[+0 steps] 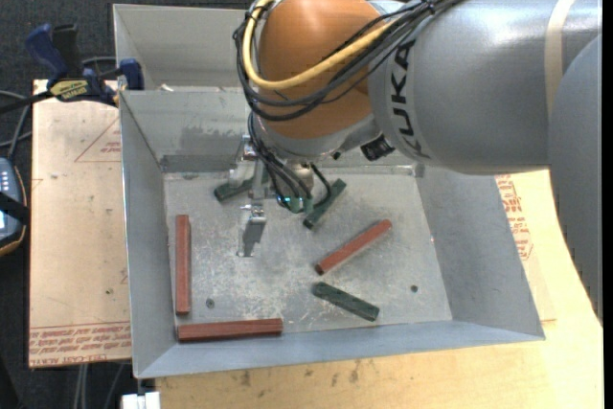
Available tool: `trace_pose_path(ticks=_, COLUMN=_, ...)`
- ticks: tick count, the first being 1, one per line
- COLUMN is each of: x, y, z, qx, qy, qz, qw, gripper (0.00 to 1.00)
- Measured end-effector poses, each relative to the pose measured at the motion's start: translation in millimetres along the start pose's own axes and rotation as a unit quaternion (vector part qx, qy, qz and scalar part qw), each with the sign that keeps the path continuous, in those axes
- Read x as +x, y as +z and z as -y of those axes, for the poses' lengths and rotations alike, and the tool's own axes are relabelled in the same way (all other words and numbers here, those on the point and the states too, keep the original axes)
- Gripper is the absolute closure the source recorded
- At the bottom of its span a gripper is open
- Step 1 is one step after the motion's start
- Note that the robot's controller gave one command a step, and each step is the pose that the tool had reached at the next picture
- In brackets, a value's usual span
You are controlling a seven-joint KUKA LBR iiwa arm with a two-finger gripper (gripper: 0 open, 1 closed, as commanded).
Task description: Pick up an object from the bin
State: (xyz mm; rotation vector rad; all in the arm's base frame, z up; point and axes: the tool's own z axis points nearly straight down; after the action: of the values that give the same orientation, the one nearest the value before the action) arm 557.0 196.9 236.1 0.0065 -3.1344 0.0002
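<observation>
pincer point(253, 227) between left green stick point(228, 191) and right green stick point(326, 204), brown bar point(354, 247) near

Hidden under the wrist

The orange cover point(311, 62) and the wrist below it hide the bin's point(144, 206) floor behind the gripper point(252, 230). The left green stick point(228, 191), just beside the gripper, runs under the wrist, upper end hidden; the right green stick point(324, 204) on its other side has its upper end in view. The arm point(498, 62) is cut off at the picture's right edge.
</observation>
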Motion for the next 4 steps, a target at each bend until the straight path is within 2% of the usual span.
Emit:
trace_pose_path(ticks=1, x=-1.8, y=-4, z=1, qx=-0.001, qy=0.002, qz=0.0039, qw=1.0, gripper=0.0)
trace_pose_path(ticks=2, x=-45.3, y=0, z=-2, qx=-0.001, qy=-0.018, qz=0.0061, qw=0.9998, gripper=0.0)
trace_pose_path(ticks=3, x=-65.9, y=46, z=26, qx=-0.001, qy=-0.025, qz=0.0063, qw=0.9997, gripper=0.0)
trace_pose_path(ticks=4, x=-56.4, y=84, z=51, qx=0.0, qy=-0.044, qz=0.0028, qw=0.999, gripper=0.0)
